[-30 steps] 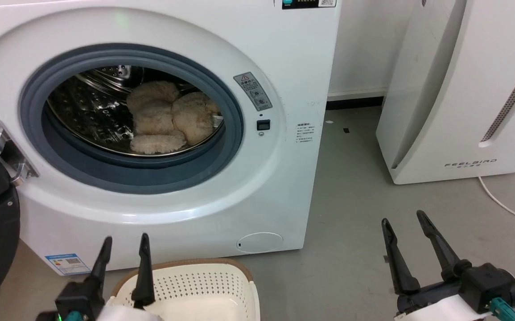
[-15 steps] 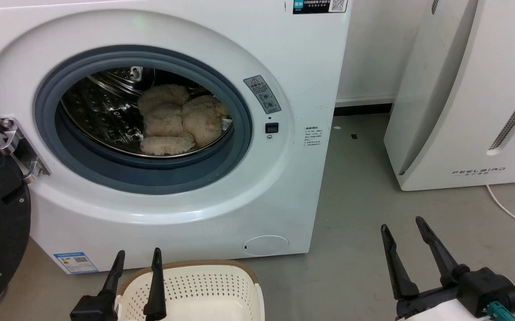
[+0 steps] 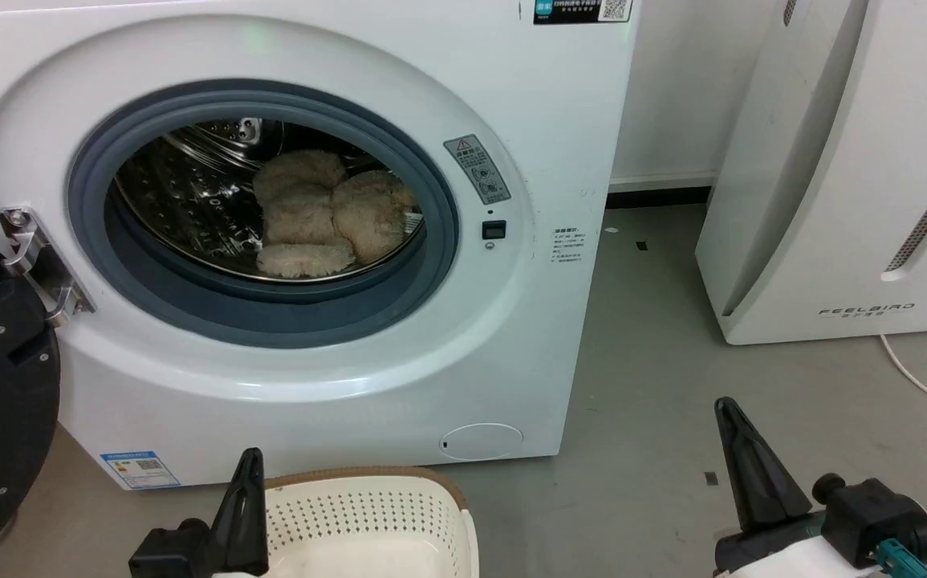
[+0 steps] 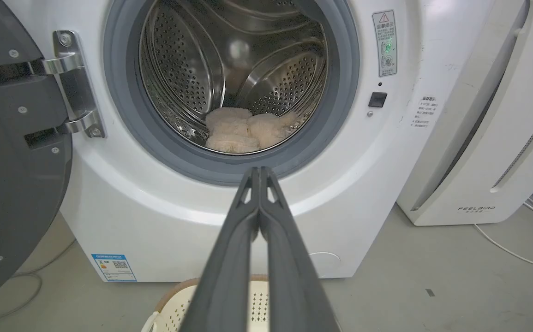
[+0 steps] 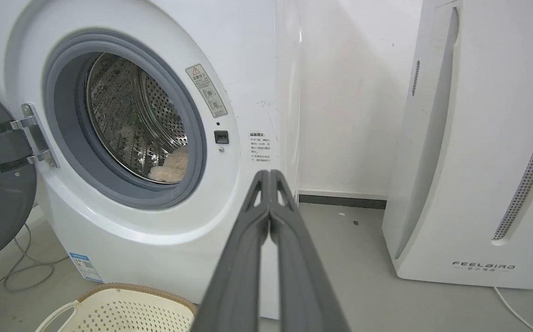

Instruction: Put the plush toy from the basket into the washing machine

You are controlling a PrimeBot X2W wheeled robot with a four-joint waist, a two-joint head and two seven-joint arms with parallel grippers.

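"FEELBIRD" on the white appliance (image 3: 832, 201), warning triangle on the grey sticker (image 3: 477, 168) of the washing machine (image 3: 335, 393), QR code on its black label (image 3: 583, 10)

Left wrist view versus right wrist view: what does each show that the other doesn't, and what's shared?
Left wrist view: straight into the drum, the plush toy lying on its floor, a green glow on the warning label. Right wrist view: a slanted look, a sliver of plush, plus the dark baseboard under the wall. Both: the washing machine, door open, the basket, the FEELBIRD appliance, and a shut gripper (left gripper, right gripper).
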